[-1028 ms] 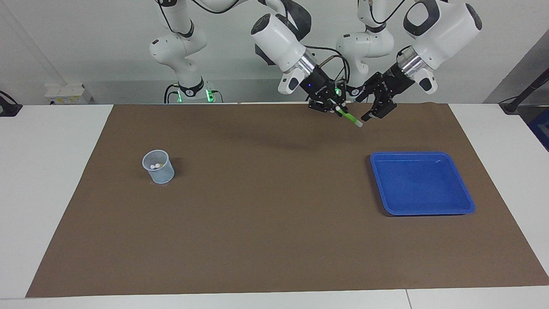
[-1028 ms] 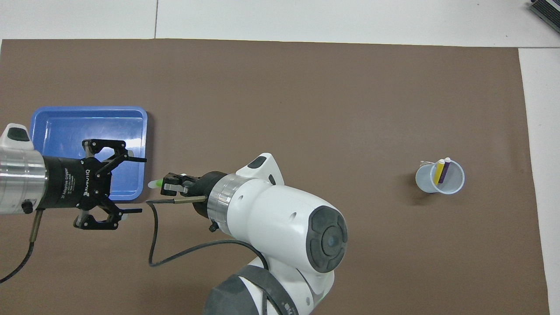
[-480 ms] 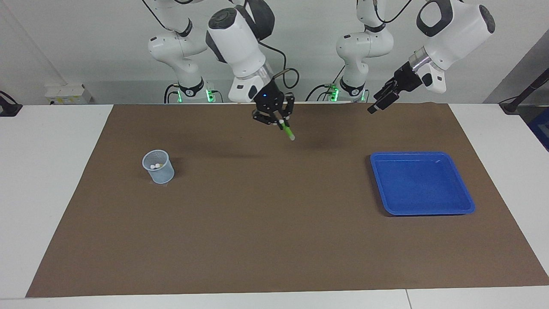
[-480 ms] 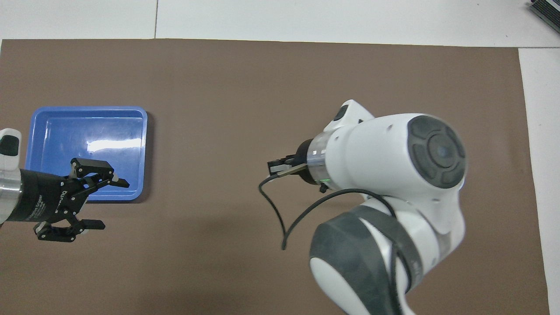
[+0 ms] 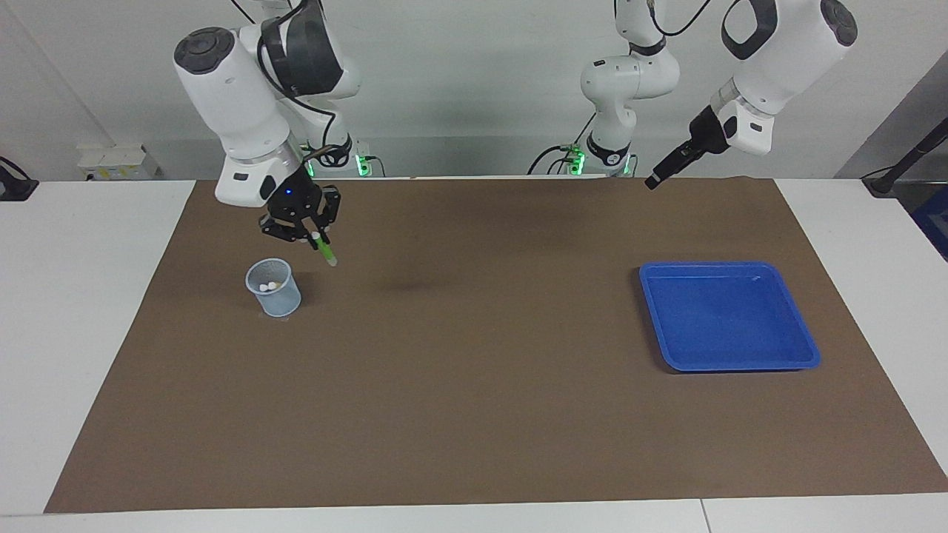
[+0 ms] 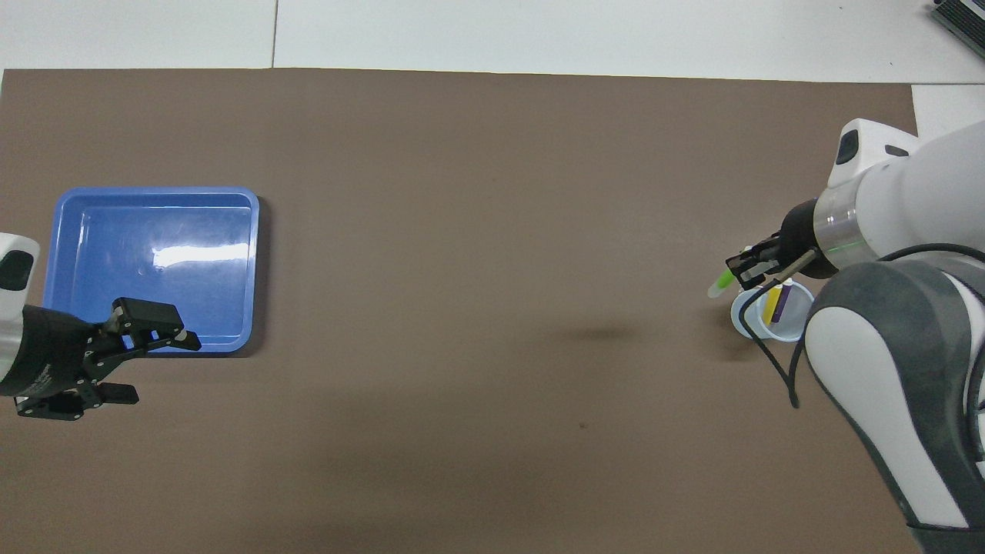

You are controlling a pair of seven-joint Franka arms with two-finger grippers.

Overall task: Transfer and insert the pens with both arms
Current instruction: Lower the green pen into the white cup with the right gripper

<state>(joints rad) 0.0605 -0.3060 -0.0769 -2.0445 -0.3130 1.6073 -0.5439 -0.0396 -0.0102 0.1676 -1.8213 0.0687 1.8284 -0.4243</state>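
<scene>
My right gripper is shut on the green pen, which slants down with its pale tip lowest. Gripper and pen hang in the air just beside the clear cup, on the side toward the left arm's end. In the overhead view the green pen pokes out of the right gripper at the cup's rim. The yellow pen and the purple pen stand in the cup. My left gripper is open and holds nothing, raised over the mat by the blue tray's edge nearest the robots.
A brown mat covers most of the white table. The blue tray lies at the left arm's end with nothing in it. A dark object lies on the white table past the mat's farthest corner at the right arm's end.
The right arm has swung the green pen from beside the left gripper across the table to the cup. The left gripper has drawn back toward its base, still open.
</scene>
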